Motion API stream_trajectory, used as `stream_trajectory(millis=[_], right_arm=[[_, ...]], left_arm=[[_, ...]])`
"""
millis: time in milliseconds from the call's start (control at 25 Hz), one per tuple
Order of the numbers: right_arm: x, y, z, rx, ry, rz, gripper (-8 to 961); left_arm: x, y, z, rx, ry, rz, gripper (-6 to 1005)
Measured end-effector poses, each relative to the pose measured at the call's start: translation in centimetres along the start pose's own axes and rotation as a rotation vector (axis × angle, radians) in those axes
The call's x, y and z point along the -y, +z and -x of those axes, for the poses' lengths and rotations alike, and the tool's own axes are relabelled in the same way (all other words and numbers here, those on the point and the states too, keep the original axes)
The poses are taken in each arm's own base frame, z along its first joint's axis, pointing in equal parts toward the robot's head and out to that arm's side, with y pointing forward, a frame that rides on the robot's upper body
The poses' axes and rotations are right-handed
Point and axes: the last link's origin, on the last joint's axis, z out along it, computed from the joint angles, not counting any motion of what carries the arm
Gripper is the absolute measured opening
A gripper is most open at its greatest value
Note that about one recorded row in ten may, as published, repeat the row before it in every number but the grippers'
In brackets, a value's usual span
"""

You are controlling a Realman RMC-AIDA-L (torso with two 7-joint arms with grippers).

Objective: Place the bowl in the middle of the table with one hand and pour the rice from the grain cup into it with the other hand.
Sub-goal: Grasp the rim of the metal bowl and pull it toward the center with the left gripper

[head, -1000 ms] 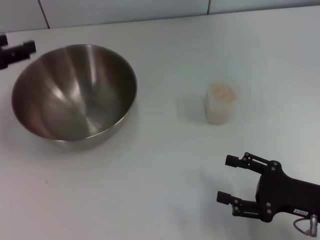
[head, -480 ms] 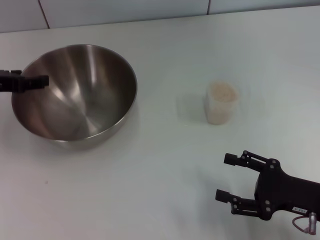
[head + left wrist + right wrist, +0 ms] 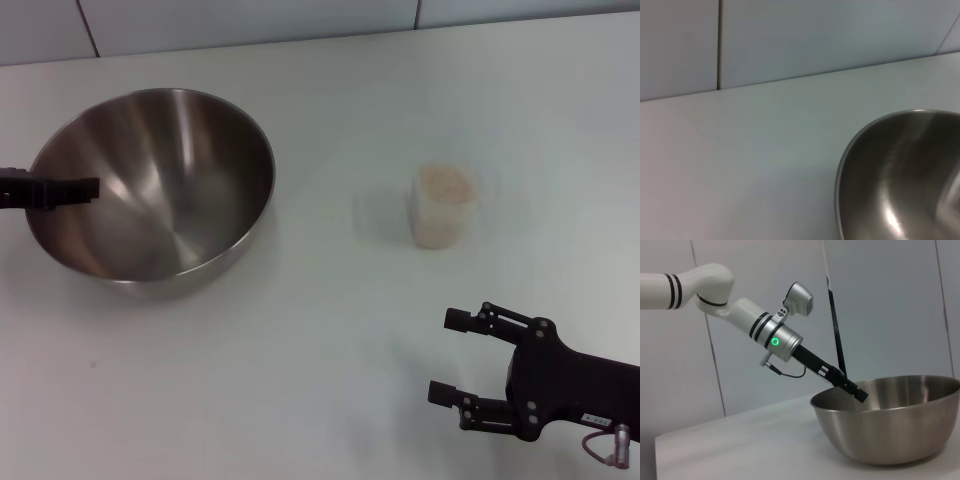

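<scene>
The steel bowl [image 3: 170,190] stands at the left of the white table [image 3: 320,330]; it also shows in the left wrist view [image 3: 900,175] and the right wrist view [image 3: 900,425]. My left gripper [image 3: 90,188] reaches in from the left edge and its black tip lies at the bowl's left rim, which the right wrist view [image 3: 860,391] shows too. The grain cup [image 3: 443,210] stands upright right of centre, filled with pale rice [image 3: 446,183]. My right gripper [image 3: 446,356] is open and empty near the front right, well in front of the cup.
A grey panelled wall [image 3: 250,20] runs along the table's far edge. Bare tabletop [image 3: 330,220] lies between the bowl and the cup.
My left gripper has moved from beyond the bowl's far-left side down and right to its left rim. The right gripper, bowl and cup have hardly moved.
</scene>
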Motion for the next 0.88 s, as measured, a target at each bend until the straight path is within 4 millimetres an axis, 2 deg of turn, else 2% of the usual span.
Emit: stream_trajectory(millis=[200, 520, 720, 880], right_arm=[[0.0, 0.0, 0.0, 0.000, 0.000, 0.000, 758], [0.0, 0.0, -0.1, -0.003, 0.003, 0.000, 750], [-0.1, -0.1, -0.1, -0.005, 0.007, -0.002, 745], [-0.1, -0.1, -0.2, -0.006, 0.008, -0.003, 741]], left_arm=[[0.0, 0.1, 0.0, 0.001, 0.008, 0.001, 772], [-0.3, 0.3, -0.7, -0.004, 0.024, 0.008, 355], [-0.5, 0.5, -1.1, -0.002, 0.033, 0.016, 155], [-0.8, 0.7, -1.3, 0.008, 0.038, 0.033, 103]])
